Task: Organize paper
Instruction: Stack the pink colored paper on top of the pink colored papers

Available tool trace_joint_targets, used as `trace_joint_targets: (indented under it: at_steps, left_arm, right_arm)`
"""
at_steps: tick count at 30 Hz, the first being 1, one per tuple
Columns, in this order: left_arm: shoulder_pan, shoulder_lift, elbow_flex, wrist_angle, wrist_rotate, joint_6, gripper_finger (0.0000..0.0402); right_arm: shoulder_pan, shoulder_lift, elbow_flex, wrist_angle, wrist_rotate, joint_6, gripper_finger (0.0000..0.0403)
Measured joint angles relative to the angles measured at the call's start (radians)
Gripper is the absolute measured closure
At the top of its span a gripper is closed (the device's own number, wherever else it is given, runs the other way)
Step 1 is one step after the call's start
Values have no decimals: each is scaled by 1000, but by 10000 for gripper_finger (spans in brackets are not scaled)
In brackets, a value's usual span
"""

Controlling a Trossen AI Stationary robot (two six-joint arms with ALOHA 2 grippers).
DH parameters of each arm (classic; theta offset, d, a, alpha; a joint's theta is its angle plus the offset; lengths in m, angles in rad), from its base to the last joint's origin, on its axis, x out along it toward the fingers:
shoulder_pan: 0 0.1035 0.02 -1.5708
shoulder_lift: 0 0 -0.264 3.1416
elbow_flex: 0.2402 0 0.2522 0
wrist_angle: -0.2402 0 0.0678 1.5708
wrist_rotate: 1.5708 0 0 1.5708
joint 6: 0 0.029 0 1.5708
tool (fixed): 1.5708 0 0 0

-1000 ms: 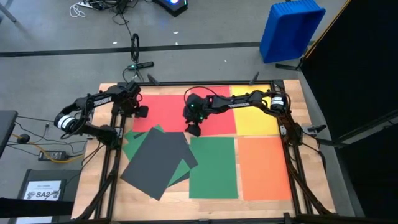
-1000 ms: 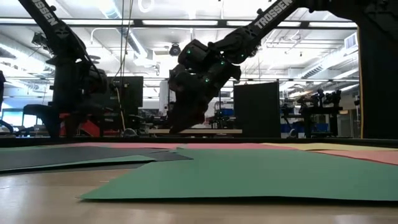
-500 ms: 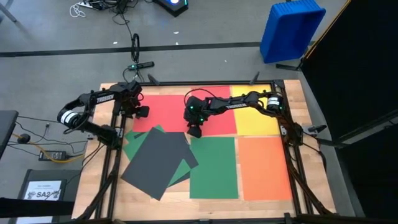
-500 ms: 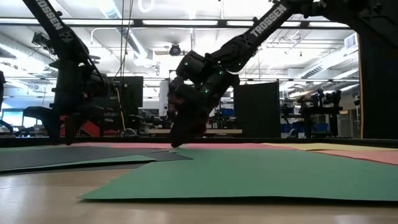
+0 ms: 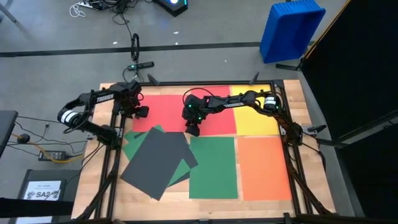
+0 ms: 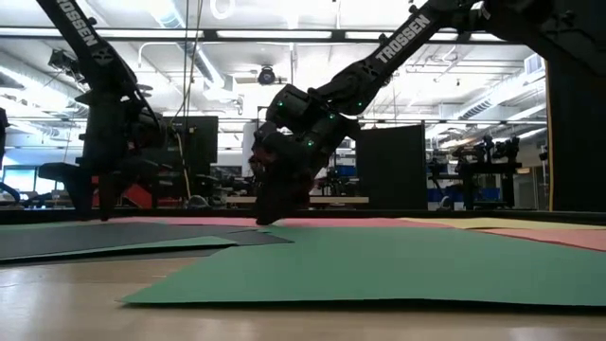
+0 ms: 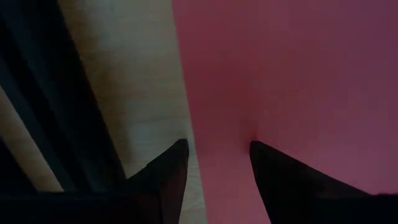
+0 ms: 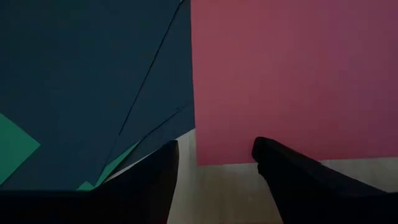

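While the left gripper (image 5: 142, 112) waits open-fingered at the red sheet's (image 5: 168, 112) left edge, the right gripper (image 5: 193, 130) hovers open over its near corner, probably to pinch it. Overlapping dark grey sheets (image 5: 155, 162) and green paper (image 5: 214, 167) crowd that corner; yellow (image 5: 256, 119) and orange (image 5: 264, 168) sheets lie rightward.

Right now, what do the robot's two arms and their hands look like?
Both arms are dark, nearly black, with jointed links. White "TROSSEN" lettering runs along the left arm and the right arm. Small green lights glow near the right wrist. The left hand and the right hand each have two dark, pointed fingers.
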Motion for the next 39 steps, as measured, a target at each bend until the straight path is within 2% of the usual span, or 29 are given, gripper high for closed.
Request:
trace_joint_targets:
  at_steps: [2, 9, 27, 39]
  left_arm:
    - [0, 2, 8, -7, 10, 2, 243]
    - [-3, 4, 20, 12, 161, 23, 243]
    - [-3, 2, 22, 58, 182, 56, 243]
    - [-3, 1, 25, 171, 285, 72, 243]
  right_arm:
    - [0, 0, 0, 0, 2, 0, 196]
    - [0, 0, -1, -1, 2, 0, 193]
    - [0, 1, -2, -3, 2, -1, 194]
    - [0, 2, -3, -1, 2, -1, 191]
